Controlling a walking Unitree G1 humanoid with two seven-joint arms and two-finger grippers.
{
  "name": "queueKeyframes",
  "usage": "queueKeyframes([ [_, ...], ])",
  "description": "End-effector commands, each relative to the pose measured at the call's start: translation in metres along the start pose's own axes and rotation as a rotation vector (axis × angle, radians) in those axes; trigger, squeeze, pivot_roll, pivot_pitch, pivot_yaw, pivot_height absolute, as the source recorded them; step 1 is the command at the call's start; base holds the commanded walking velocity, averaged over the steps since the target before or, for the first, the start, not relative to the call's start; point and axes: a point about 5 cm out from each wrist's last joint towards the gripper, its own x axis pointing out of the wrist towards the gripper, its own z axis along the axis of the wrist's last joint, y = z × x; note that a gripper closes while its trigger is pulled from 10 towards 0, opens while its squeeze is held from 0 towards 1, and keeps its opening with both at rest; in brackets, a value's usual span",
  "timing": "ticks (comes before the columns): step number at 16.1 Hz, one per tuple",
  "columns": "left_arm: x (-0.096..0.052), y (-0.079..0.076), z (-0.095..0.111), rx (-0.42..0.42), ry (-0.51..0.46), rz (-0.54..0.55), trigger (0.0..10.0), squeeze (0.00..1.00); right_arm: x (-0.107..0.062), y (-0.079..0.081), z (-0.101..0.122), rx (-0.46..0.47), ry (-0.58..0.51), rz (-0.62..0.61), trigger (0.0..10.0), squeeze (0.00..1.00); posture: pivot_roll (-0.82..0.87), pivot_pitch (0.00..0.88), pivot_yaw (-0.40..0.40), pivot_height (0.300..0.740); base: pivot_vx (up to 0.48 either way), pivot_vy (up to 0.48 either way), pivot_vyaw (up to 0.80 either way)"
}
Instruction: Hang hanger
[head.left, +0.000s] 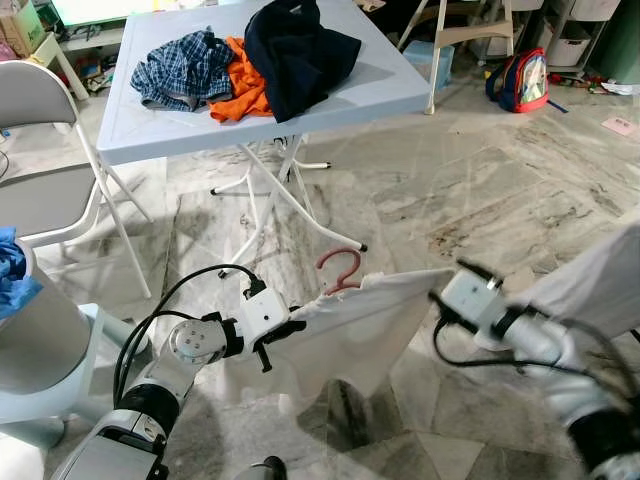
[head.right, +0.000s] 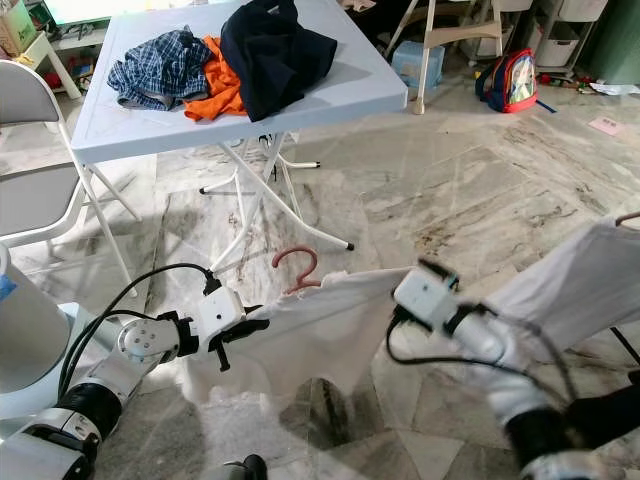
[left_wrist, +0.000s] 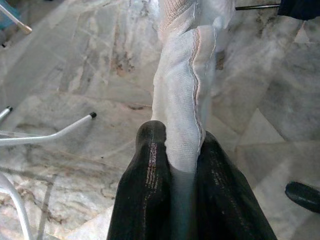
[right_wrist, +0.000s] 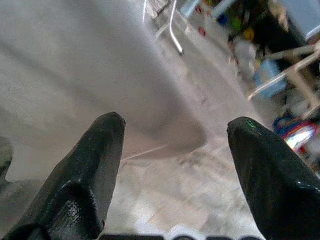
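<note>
Head stereo pair: high vantage, facing forward and down across the marble floor (head.left: 480, 180); both eyes share the table (head.left: 200, 120), the clothes on it, the white garment (head.left: 350, 330) and both arms.

Left wrist camera: very close, looking along the left end effector (left_wrist: 182, 165) at a pinched fold of that garment, floor behind.

Right wrist camera: close, blurred, looking between the spread fingers of the right end effector (right_wrist: 175, 135) at white cloth and distant clutter.

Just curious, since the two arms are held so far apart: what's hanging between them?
A white cloth on a pink hanger spans the gap, in both eye views. The left gripper pinches its edge.
</note>
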Motion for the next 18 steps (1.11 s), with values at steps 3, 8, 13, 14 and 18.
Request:
queueKeyframes([
  [3, 0.0, 0.005, 0.005, -0.002, -0.036, 0.048, 0.0, 0.0, -0.001, 0.008, -0.005, 0.076, 0.044, -0.055, 10.0, 0.0, -0.02, 0.142, 0.05, 0.74, 0.0, 0.0, 0.0],
  [8, 0.007, 0.004, 0.01, -0.028, -0.058, 0.071, 0.0, 0.0, 0.005, 0.016, 0.01, 0.395, 0.013, -0.094, 10.0, 0.0, -0.02, 0.145, 0.05, 0.74, 0.0, 0.0, 0.0],
  [13, 0.017, -0.006, 0.016, -0.04, -0.092, 0.039, 0.0, 0.0, 0.014, 0.036, 0.038, 0.449, -0.063, 0.005, 10.0, 0.0, -0.03, 0.145, 0.047, 0.74, 0.0, 0.0, 0.0],
  [14, 0.019, -0.009, 0.017, -0.042, -0.099, 0.029, 0.0, 0.0, 0.016, 0.036, 0.042, 0.452, -0.069, -0.009, 8.5, 0.0, -0.03, 0.145, 0.047, 0.74, 0.0, 0.0, 0.0],
  [18, 0.023, -0.014, 0.02, -0.052, -0.129, 0.006, 0.0, 0.0, 0.02, 0.034, 0.044, 0.475, -0.051, -0.106, 0.0, 0.0, -0.03, 0.143, 0.047, 0.74, 0.0, 0.0, 0.0],
])
